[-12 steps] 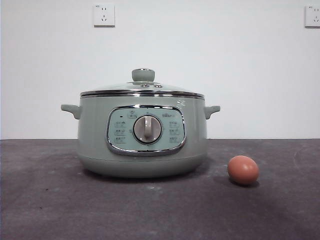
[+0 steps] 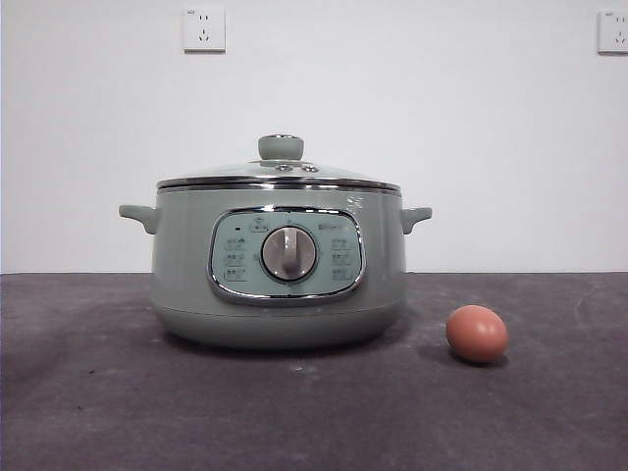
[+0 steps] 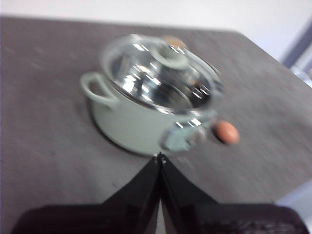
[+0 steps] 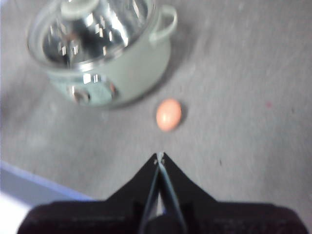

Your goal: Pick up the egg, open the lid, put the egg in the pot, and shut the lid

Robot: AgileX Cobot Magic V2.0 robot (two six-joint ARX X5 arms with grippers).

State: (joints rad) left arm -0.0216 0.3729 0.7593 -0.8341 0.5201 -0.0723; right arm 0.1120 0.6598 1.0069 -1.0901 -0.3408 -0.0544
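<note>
While both hands hover closed, right hand (image 4: 159,157) short of egg (image 4: 168,114), lid (image 2: 280,173) on pot (image 2: 280,265)

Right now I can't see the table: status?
Left claw and right claw shut, empty, raised. Egg on table beside pot, lid on. Nothing blocking.

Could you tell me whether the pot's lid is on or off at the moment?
On: the lid sits flat and closed on the pot, its chrome rim level along the top.
</note>
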